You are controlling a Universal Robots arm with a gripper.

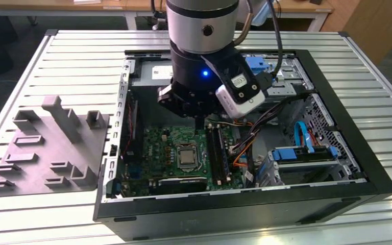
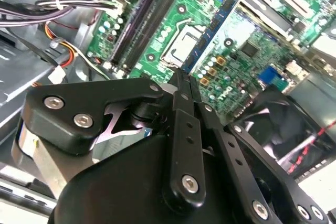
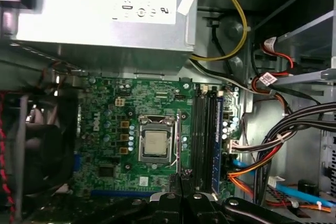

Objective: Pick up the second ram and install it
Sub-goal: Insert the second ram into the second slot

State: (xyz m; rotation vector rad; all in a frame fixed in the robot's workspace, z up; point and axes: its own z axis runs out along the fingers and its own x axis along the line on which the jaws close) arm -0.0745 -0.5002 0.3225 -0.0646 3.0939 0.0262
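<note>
The gripper (image 2: 182,77) is clamped, fingers close together, on the second ram (image 2: 221,24). In the second wrist view this thin blue stick runs out from between the fingertips, above the board and parallel to the slots. Directly below the gripper lies the green motherboard (image 3: 157,95), with the processor socket (image 3: 155,142) just beyond the fingertips in the first wrist view. Beside the socket are the long black slots (image 3: 199,140), and in the one farthest from the socket another blue stick (image 3: 217,140) stands seated. On the socket's other side, farther from the gripper, is the black fan (image 3: 39,145). Past the board's edge sit the grey power-supply box (image 3: 105,14) and the bundled cables (image 3: 283,145). In the exterior view the arm reaches down into the open case (image 1: 359,189), which lies on the slatted tabletop (image 1: 80,56). Well away from the gripper, towards the exterior view's left, a grey fixture (image 1: 46,148) rests on the tabletop.
</note>
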